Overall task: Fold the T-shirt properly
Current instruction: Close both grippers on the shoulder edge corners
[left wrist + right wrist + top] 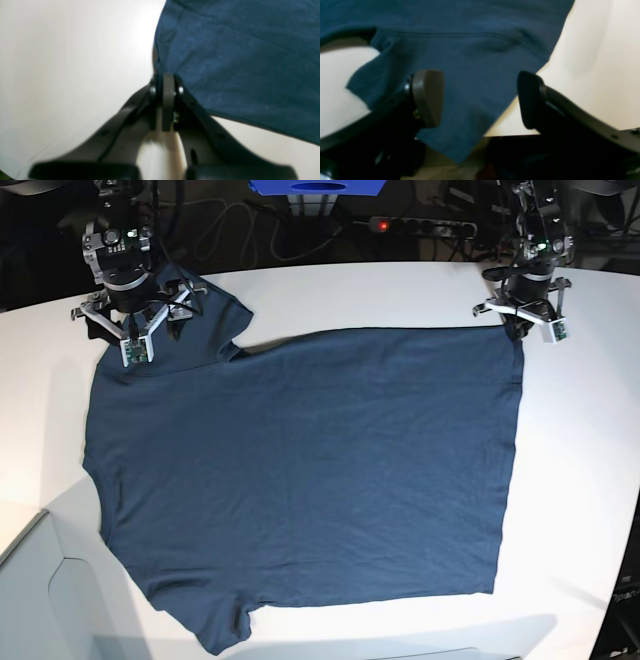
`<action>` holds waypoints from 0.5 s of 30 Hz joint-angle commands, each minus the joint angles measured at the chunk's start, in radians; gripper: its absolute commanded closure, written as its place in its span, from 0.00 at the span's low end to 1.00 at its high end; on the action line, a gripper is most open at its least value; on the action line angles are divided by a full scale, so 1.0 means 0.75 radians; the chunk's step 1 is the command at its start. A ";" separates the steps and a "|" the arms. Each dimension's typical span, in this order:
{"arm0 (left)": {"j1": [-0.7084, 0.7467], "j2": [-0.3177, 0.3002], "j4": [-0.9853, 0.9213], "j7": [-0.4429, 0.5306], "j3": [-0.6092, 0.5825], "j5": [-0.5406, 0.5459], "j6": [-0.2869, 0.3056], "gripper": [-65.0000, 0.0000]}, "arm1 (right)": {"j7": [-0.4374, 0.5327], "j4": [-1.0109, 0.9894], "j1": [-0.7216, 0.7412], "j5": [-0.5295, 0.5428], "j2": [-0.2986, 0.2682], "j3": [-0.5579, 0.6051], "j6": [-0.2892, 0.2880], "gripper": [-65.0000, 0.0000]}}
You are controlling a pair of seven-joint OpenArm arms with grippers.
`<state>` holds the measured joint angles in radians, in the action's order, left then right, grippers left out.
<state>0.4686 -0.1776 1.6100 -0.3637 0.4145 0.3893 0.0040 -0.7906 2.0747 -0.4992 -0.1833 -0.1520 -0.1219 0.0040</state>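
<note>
The dark navy T-shirt (300, 470) lies spread flat on the white table (585, 480), sleeves toward the base view's left and hem toward its right. My left gripper (168, 81) is shut on the hem's far corner, and the cloth (237, 62) stretches away from the pinch. In the base view it (522, 323) sits at the shirt's far right corner. My right gripper (480, 100) is open over the far sleeve (470, 50), one finger above the cloth and the other beyond the sleeve edge. In the base view it (135, 335) is at the far left.
A power strip with cables (420, 225) and a blue box (320, 188) lie behind the table's far edge. A pale grey panel (40, 590) sits at the near left corner. Bare table shows to the right of the shirt and along the near edge.
</note>
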 commanded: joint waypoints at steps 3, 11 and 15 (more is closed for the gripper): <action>0.014 -0.008 0.019 0.001 0.007 0.002 -0.002 1.00 | 0.024 -0.007 0.012 -0.004 -0.032 -0.008 -0.008 0.32; 0.014 -0.006 0.019 0.001 0.007 0.002 -0.002 1.00 | 0.026 -0.241 0.081 0.004 -0.032 -0.176 -0.072 0.31; 0.014 -0.006 0.019 0.001 0.007 0.002 -0.002 1.00 | 0.028 -0.290 0.088 0.004 0.009 -0.270 -0.207 0.32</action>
<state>0.4713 -0.1768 1.6100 -0.3637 0.4152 0.3897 0.0040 -0.7834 1.8416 -0.4332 -0.1848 -0.1394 -0.3222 -0.1329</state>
